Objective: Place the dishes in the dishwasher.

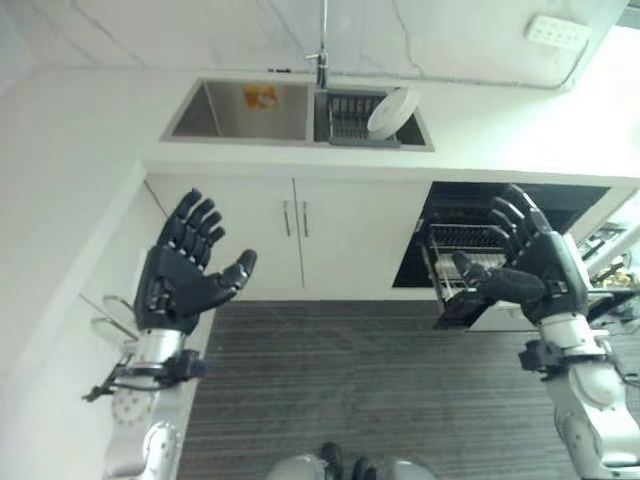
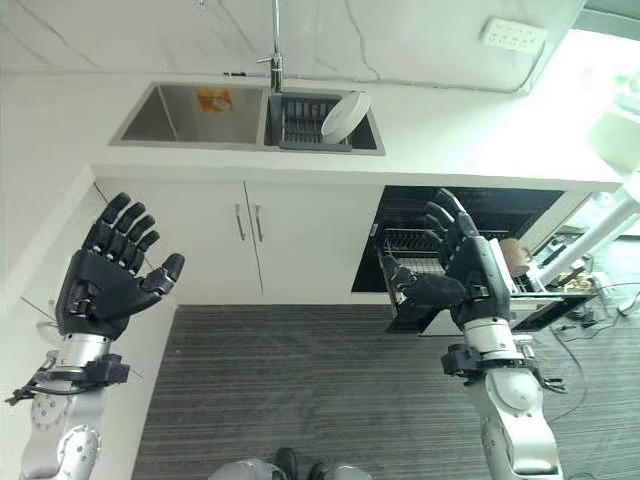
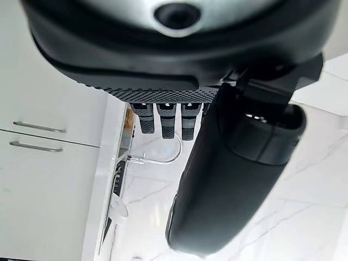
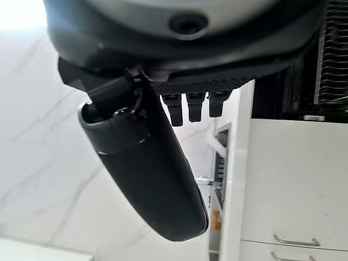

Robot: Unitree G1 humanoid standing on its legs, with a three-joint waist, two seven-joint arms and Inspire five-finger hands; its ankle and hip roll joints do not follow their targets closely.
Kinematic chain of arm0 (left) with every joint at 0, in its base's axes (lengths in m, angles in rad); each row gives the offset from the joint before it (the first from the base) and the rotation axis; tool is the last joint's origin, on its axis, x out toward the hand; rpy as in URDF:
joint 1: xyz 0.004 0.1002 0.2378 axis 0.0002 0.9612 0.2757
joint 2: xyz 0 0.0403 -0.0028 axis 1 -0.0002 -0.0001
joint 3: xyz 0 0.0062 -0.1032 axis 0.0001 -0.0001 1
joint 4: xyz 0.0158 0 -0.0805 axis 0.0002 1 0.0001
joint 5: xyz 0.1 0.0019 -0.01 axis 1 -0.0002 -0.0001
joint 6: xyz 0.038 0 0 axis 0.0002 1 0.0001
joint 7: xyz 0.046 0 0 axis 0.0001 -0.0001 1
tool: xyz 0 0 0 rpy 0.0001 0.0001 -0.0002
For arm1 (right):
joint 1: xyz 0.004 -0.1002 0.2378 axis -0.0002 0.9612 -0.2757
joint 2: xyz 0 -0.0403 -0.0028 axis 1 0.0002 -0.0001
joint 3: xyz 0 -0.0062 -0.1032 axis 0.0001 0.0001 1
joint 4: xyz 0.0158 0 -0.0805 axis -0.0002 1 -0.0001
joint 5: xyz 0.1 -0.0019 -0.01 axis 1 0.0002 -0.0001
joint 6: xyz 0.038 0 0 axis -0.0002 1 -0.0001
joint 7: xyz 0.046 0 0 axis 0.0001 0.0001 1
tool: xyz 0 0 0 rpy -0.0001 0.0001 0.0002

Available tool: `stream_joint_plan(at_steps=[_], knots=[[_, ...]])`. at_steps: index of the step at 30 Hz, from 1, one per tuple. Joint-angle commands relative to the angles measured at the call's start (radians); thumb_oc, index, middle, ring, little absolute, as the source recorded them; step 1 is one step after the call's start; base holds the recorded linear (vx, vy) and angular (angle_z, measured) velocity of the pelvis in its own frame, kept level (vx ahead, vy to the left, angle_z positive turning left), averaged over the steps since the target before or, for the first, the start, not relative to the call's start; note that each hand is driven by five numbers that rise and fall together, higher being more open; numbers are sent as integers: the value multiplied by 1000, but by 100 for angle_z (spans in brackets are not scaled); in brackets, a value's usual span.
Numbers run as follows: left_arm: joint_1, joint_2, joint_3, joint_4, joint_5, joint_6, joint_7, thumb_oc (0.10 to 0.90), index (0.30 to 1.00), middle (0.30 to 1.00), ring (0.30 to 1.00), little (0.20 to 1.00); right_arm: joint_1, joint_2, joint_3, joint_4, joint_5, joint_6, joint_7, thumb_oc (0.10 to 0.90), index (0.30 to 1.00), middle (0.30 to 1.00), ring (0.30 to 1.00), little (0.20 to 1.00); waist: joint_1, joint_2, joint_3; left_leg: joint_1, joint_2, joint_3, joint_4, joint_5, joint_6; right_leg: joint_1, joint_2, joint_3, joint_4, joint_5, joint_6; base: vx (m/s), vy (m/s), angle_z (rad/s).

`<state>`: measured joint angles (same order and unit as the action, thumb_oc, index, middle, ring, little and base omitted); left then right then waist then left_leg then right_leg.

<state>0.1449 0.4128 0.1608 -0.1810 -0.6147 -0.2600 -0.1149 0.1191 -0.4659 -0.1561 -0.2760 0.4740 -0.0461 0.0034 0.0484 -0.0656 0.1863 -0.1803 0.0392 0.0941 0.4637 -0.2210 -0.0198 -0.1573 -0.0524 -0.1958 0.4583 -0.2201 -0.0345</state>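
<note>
A white plate (image 1: pixel 392 112) leans in the dark drying rack (image 1: pixel 345 120) in the right basin of the steel sink (image 1: pixel 240 112); the plate (image 2: pixel 345 116) shows in both eye views. The dishwasher (image 1: pixel 500 215) stands open under the counter at the right, its wire rack (image 1: pixel 462 250) pulled out. My left hand (image 1: pixel 185 268) is raised at the left, fingers straight and spread, holding nothing. My right hand (image 1: pixel 530 262) is raised in front of the dishwasher rack, also open and empty. Both hands are well short of the sink.
White cabinet doors (image 1: pixel 300 235) with two handles sit below the sink. A faucet (image 1: pixel 322 50) rises behind the basins. A white counter (image 1: pixel 60 230) runs along the left side. A wall socket (image 1: pixel 556 30) is at the upper right. Dark striped floor (image 1: pixel 350 390) lies between my arms.
</note>
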Motion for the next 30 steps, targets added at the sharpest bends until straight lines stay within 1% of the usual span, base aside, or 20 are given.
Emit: stream_joint_plan(at_steps=[1,7,8,9,10,11,12,14,15,16,17,20,21,22,23,24,26,27,29,30], knots=[[-68,35,23,-128,24,-64,2,800,900,900,900,900,-117,-47,-64,-59,11,-117,-16,800,900,900,900,900,9,22,-88,107,9,-23,-164,41,-29,89,-23,18,-158,59,117,151,-125,20],[-57,20,30,-127,-45,-75,-15,800,900,900,900,900,-113,-35,-51,-62,2,-85,2,800,900,900,900,900,13,12,-88,132,-9,6,-164,54,-38,95,-28,12,-158,54,107,133,-101,-10],[-54,18,31,-127,-53,-79,-17,800,900,900,900,900,-110,-36,-51,-61,5,-84,5,800,900,900,900,900,14,6,-87,143,-19,17,-164,73,-39,97,-33,13,-158,53,104,204,-248,-5],[-56,7,22,-123,-48,-94,-16,800,900,900,900,900,-111,-35,-46,-45,-2,-103,10,800,900,900,900,900,19,-26,-62,108,-43,61,-45,165,-54,105,-57,11,-158,51,79,182,-242,-7],[-57,6,20,-122,-47,-95,-16,800,900,900,900,900,-112,-34,-45,-43,-3,-105,11,800,900,900,900,900,19,-25,-60,96,-40,61,-25,166,-56,104,-56,10,-158,52,77,195,-256,-12],[-53,-3,15,-124,-38,-97,-7,800,900,900,900,900,-112,-33,-53,-40,-3,-116,39,800,900,900,900,900,13,-25,-54,59,-38,63,64,169,-57,102,-58,3,-158,58,71,88,-61,-16],[-52,-7,15,-122,-36,-95,-6,800,900,900,900,900,-109,-36,-58,-42,3,-116,47,800,900,900,900,900,10,-24,-55,58,-37,62,68,171,-57,101,-57,0,-158,61,73,124,-36,-3],[-42,-10,25,-125,-35,-79,-16,800,900,900,900,900,-98,-37,-75,-54,12,-111,59,800,900,900,900,900,6,-16,-59,80,-17,51,-10,173,-52,102,-48,6,-158,63,83,144,66,10],[-33,-7,30,-124,-39,-76,-23,800,900,900,900,900,-100,-35,-77,-55,11,-107,66,800,900,900,900,900,6,-4,-62,105,1,43,-110,187,-53,105,-36,17,-158,54,88,243,225,19],[-15,-5,29,-128,-39,-87,-14,800,900,900,900,900,-100,-30,-70,-54,5,-110,77,800,900,900,900,900,11,29,-57,57,57,15,-164,184,-66,118,2,38,-158,32,93,204,225,21],[-13,-6,29,-130,-38,-89,-12,800,900,900,900,900,-99,-30,-69,-55,4,-111,78,800,900,900,900,900,12,32,-57,46,66,10,-164,187,-70,119,7,40,-158,29,93,191,274,10],[-4,-8,18,-131,-39,-104,2,800,900,900,900,900,-82,-48,-73,-59,19,-125,93,800,900,900,900,900,18,54,-58,-50,149,-28,-164,254,-104,138,33,65,-158,-1,89,172,243,-19],[2,-15,12,-127,-34,-121,-6,800,900,900,900,900,-64,-65,-80,-62,32,-149,109,800,900,900,900,900,19,61,-58,-98,190,-34,-164,289,-114,161,30,70,-158,-20,87,249,317,-24],[2,-17,11,-126,-32,-126,-8,800,900,900,900,900,-60,-73,-84,-66,36,-154,114,800,900,900,900,900,19,62,-60,-102,195,-28,-164,296,-115,169,25,68,-158,-25,87,259,317,-24],[2,-15,13,-125,-33,-135,-10,800,900,900,900,900,-56,-84,-89,-71,42,-160,118,800,900,900,900,900,19,61,-61,-102,193,-18,-164,298,-113,177,16,65,-158,-31,89,173,216,-11],[-4,-15,10,-122,-28,-142,-7,800,900,900,900,900,-62,-94,-86,-72,39,-161,116,800,900,900,900,900,14,58,-64,-94,185,0,-164,257,-104,181,1,65,-158,-29,96,206,261,-12],[-30,2,5,-110,-28,-139,10,800,900,900,900,900,-77,-102,-87,-56,59,-163,106,800,900,900,900,900,15,56,-74,-75,165,10,-164,210,-92,206,-43,64,-158,-25,118,293,356,-31],[-61,12,7,-100,-37,-128,-3,800,900,900,900,900,-75,-93,-99,-60,63,-160,107,800,900,900,900,900,15,57,-83,-58,142,-5,-164,180,-81,224,-73,60,-158,-21,139,313,353,-28],[-76,16,13,-101,-20,-130,-23,800,900,900,900,900,-68,-76,-106,-74,43,-169,107,800,900,900,900,900,17,56,-87,-42,117,-19,-164,163,-67,240,-99,55,-158,-7,157,273,262,5],[-87,18,13,-101,-21,-120,-35,800,900,900,900,900,-64,-58,-104,-88,32,-169,96,800,900,900,900,900,19,51,-91,-26,95,-25,-164,147,-50,255,-122,50,-158,23,175,262,213,20]])
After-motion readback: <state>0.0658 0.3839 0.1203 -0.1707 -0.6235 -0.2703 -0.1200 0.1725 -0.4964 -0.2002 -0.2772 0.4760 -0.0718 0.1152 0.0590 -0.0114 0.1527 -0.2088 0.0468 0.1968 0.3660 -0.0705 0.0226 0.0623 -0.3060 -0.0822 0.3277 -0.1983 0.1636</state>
